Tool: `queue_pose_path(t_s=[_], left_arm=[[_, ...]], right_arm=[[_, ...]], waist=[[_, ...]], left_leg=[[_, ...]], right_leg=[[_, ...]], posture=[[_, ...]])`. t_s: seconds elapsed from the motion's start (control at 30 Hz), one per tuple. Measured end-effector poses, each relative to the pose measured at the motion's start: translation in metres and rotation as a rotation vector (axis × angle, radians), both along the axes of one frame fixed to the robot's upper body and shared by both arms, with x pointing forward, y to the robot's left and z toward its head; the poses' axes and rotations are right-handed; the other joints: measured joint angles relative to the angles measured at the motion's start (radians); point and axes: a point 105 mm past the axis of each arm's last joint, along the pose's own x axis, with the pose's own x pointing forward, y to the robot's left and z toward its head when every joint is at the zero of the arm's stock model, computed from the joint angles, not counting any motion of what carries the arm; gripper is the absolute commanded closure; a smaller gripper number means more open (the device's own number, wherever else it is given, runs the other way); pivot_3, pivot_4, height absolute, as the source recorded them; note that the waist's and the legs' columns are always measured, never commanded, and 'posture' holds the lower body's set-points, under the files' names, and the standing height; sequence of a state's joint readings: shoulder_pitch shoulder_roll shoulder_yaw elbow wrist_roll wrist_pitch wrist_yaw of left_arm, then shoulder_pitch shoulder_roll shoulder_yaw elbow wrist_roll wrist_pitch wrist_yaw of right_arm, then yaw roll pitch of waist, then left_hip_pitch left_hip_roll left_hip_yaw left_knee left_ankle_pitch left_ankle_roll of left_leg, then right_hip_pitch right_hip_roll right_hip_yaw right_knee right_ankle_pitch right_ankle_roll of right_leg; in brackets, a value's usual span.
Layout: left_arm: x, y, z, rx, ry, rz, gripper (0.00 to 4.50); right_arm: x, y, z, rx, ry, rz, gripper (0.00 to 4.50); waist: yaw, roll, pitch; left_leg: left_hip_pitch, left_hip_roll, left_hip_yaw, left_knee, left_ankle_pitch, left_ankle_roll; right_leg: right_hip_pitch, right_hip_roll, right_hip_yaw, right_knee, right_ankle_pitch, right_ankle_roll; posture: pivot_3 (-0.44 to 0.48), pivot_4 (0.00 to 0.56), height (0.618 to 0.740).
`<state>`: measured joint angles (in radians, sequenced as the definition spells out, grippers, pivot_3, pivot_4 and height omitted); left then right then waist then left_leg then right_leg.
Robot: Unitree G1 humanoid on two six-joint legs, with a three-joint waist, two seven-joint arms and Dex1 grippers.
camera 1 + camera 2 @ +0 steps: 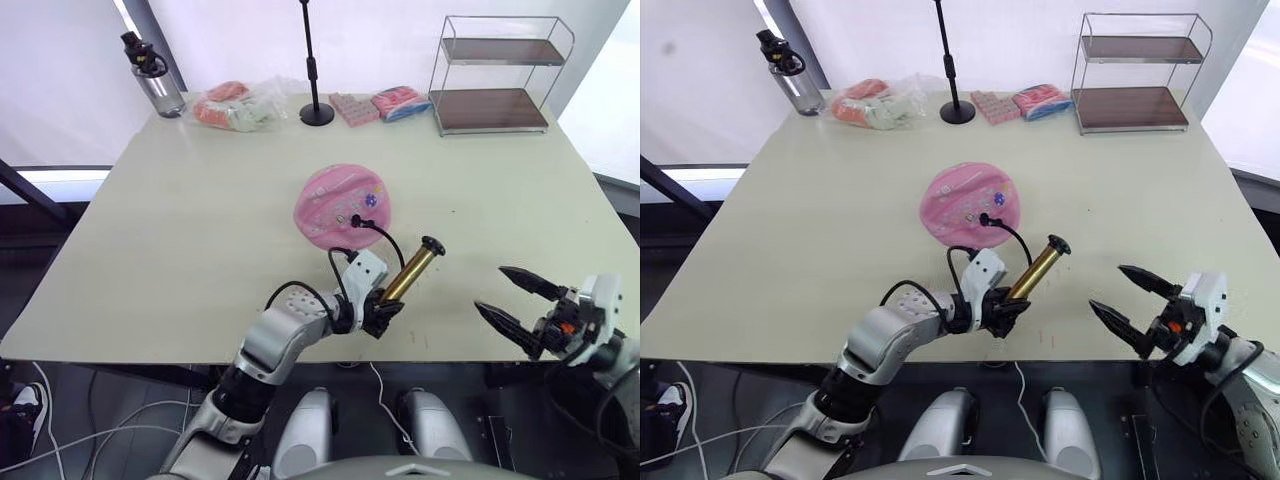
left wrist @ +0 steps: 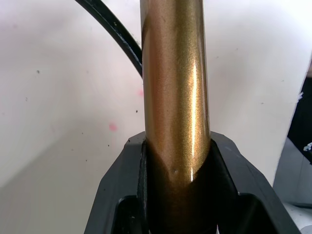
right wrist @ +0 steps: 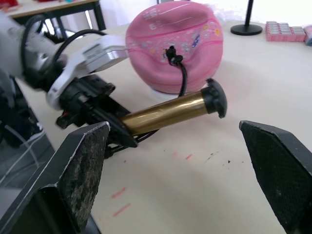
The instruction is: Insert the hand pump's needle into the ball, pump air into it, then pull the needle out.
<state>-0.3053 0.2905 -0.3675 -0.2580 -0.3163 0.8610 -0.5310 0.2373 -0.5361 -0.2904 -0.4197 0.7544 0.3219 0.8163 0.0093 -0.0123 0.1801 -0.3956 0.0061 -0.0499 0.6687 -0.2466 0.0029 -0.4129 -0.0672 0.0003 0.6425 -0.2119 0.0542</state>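
Beige table [image 1: 200,230] w/ wire two-tier shelf [image 1: 497,75] at far edge, white wall behind, dark floor w/ cables.

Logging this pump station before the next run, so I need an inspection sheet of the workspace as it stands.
Surface: beige table, small red marks near the front edge.
Job's things: pink ball, dented, mid-table; hand pump tilted, its black hose running to the ball's valve; needle itself too small to tell.
Clutter: water bottle, clear bag, black stand, pink packets, wire shelf, all at the far edge.
Grippers: left pincer shut on the pump's barrel; right pincer open, apart from the pump.
Cables: white cables on the floor.
Surroundings: white backdrop.
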Motion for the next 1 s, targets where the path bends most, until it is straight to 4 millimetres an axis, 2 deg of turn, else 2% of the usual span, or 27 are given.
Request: queue_pose_path(t_s=[0.13,0.23,0.57,0.8,1.0], left_arm=[[-0.002,0.013,0.009,-0.101,-0.082,-0.027,3.43],[-0.005,0.015,0.016,-0.169,-0.136,-0.067,3.43],[-0.007,0.010,0.021,-0.283,-0.177,-0.116,3.43],[-0.009,0.009,0.021,-0.292,-0.182,-0.140,3.43],[-0.009,0.007,0.021,-0.298,-0.184,-0.143,3.43]], right_arm=[[0.016,0.011,0.014,0.156,0.060,-0.066,0.00],[0.027,0.021,0.024,0.268,0.103,-0.086,0.00],[0.044,0.062,0.028,0.425,0.292,-0.005,0.00],[0.051,0.075,0.046,0.549,0.331,0.050,0.00],[0.053,0.078,0.051,0.610,0.373,0.071,0.00]], waist=[[0.003,0.000,0.000],[0.006,0.000,0.000],[0.001,0.000,0.000],[0.000,0.000,0.000],[0.000,0.000,0.000]], left_leg=[[-0.001,0.000,0.000,0.000,0.000,0.000],[-0.001,-0.001,0.000,0.000,0.000,0.000],[-0.001,0.000,0.000,0.000,0.000,0.001],[-0.002,0.000,0.000,0.000,0.000,0.001],[-0.002,0.000,0.000,0.000,0.000,0.001]], right_leg=[[-0.001,0.000,0.000,0.000,0.000,0.000],[-0.001,-0.001,0.000,0.000,0.000,0.000],[-0.001,0.001,-0.001,0.000,0.000,0.000],[-0.001,0.001,0.000,0.000,0.000,0.000],[-0.001,0.001,0.000,0.000,0.000,0.000]], posture=[[0.000,0.150,0.731],[0.000,0.150,0.731],[0.000,0.150,0.731],[0.000,0.150,0.731],[0.000,0.150,0.731]])
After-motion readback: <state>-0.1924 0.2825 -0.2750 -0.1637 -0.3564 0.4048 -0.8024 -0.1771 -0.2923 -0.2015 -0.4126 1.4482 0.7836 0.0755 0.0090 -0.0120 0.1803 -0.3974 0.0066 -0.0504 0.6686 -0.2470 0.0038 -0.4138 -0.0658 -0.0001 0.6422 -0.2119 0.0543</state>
